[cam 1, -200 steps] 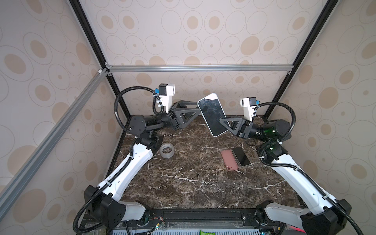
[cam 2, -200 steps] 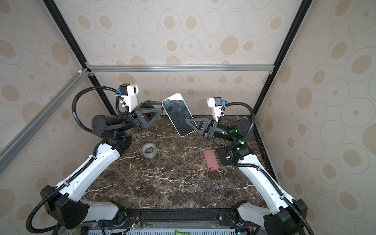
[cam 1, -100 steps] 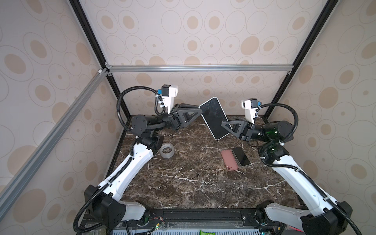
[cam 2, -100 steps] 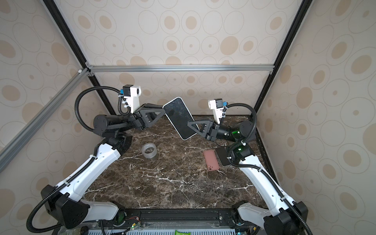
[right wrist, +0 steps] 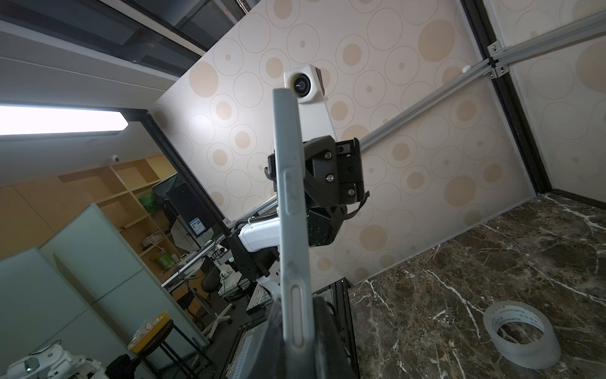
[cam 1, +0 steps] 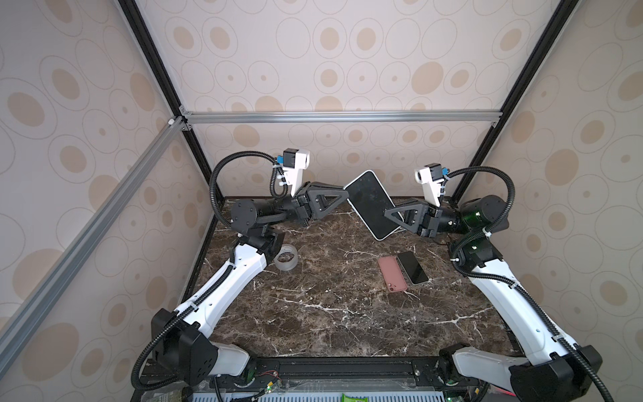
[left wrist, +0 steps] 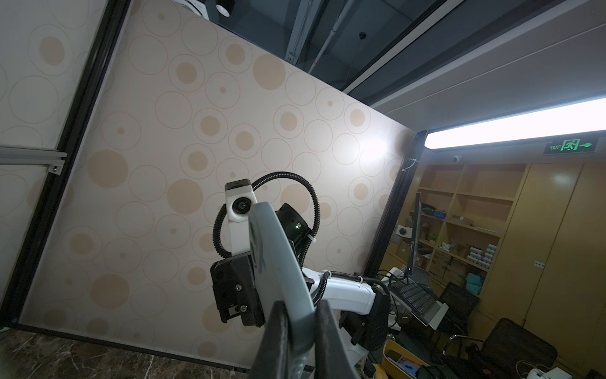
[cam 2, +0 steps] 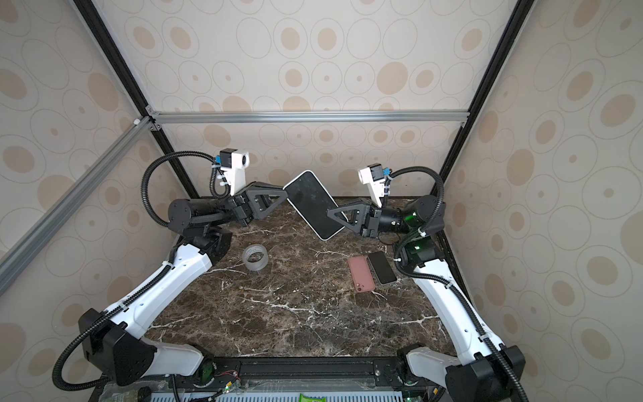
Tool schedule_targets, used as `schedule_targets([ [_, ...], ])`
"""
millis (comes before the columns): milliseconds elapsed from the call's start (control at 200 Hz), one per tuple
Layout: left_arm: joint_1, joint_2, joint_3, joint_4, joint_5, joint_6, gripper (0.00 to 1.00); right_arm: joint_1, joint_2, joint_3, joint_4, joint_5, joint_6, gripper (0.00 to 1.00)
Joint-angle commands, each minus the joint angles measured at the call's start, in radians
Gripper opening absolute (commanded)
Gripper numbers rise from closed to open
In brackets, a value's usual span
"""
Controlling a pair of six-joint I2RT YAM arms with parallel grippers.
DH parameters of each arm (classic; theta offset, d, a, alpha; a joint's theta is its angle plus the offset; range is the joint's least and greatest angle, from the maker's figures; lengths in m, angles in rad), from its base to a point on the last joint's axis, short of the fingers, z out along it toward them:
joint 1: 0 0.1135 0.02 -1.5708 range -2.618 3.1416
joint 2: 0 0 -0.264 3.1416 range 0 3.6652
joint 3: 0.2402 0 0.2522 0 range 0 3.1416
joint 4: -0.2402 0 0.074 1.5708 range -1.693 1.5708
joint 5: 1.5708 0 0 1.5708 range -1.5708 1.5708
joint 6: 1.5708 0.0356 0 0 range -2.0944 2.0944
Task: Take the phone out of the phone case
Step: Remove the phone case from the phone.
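The dark veined marble worktop [cam 1: 330,313] lies beneath the tilted black-screened phone [cam 1: 370,203] in its pale grey case [right wrist: 290,197], held aloft, the left end effector [cam 1: 345,190] closed on its upper end, the right end effector [cam 1: 387,213] clamped on its lower side edge.

In a top view, a white-rimmed phone [cam 2: 315,205] is shown tilted above the marble table [cam 2: 295,313], clamped at its upper corner by the left gripper [cam 2: 284,190] and at one long edge by the right gripper [cam 2: 330,211], while a tape roll [cam 2: 255,257], a pink case [cam 2: 361,274] and, just beside it, a second phone [cam 2: 382,267] are seen lying on the table.
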Motion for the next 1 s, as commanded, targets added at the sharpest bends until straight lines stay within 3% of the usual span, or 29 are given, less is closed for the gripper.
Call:
schedule_targets([
  [0, -0.099, -0.051, 0.100, 0.515, 0.145, -0.179, 0.00, -0.040, 0.154, -0.075, -0.185, 0.073, 0.218, 0.00],
  [160, -0.153, -0.008, 0.138, 0.587, 0.162, -0.227, 0.00, -0.005, 0.217, -0.118, -0.169, 0.088, 0.264, 0.00],
  [540, -0.227, -0.015, 0.165, 0.469, 0.195, -0.102, 0.00, 0.117, 0.348, -0.205, 0.106, 0.163, 0.461, 0.00],
  [995, -0.264, 0.015, 0.188, 0.576, 0.200, -0.185, 0.00, 0.136, 0.435, -0.191, 0.395, 0.209, 0.684, 0.00],
])
